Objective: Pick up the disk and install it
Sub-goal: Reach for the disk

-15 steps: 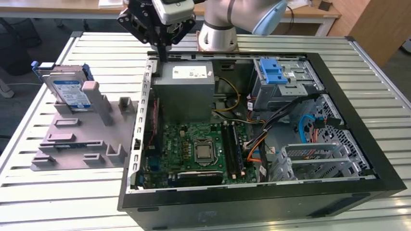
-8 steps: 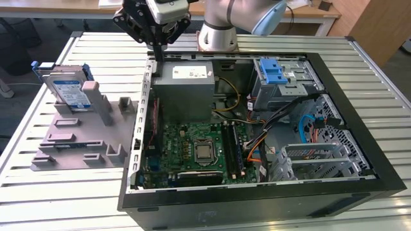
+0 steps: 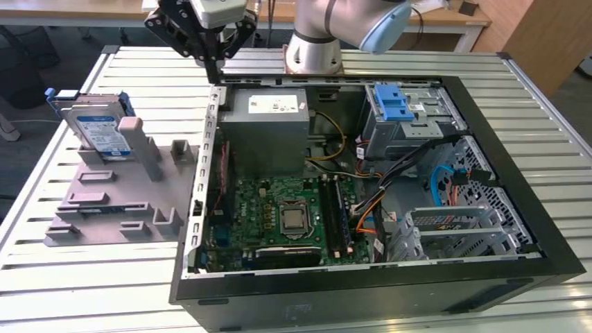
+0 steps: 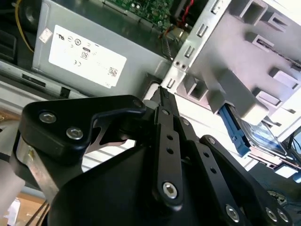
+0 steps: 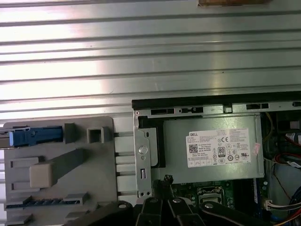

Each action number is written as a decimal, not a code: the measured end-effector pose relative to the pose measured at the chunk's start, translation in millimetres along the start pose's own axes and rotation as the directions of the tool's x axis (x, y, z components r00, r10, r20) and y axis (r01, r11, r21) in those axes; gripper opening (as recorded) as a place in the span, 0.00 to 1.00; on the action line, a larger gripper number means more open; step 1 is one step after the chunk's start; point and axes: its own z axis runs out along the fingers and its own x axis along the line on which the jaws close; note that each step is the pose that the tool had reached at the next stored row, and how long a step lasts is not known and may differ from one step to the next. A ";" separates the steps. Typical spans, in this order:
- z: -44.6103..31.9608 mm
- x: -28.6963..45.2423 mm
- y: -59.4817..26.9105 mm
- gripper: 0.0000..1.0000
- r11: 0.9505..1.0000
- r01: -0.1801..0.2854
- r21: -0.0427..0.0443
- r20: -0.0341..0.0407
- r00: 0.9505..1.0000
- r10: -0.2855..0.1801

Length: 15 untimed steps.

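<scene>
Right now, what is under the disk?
The disk stands on edge in a grey slotted holder, which lies on the ribbed metal table. A grey post of the holder covers its lower corner, so how its bottom edge sits cannot be seen.

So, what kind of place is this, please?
Probably a robotics lab or test bench. A robot arm is mounted at a slatted metal table, an open computer case lies on that table, and the disk stands in a grey fixture beside the case.
</scene>
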 end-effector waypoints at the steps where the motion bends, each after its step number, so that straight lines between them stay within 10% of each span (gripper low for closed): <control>1: 0.0 3.5 0.6 0.11 1.000 0.000 0.000 0.000 1.000 0.000; 15: -0.1 37.8 3.3 0.11 1.000 0.000 0.000 0.000 1.000 0.000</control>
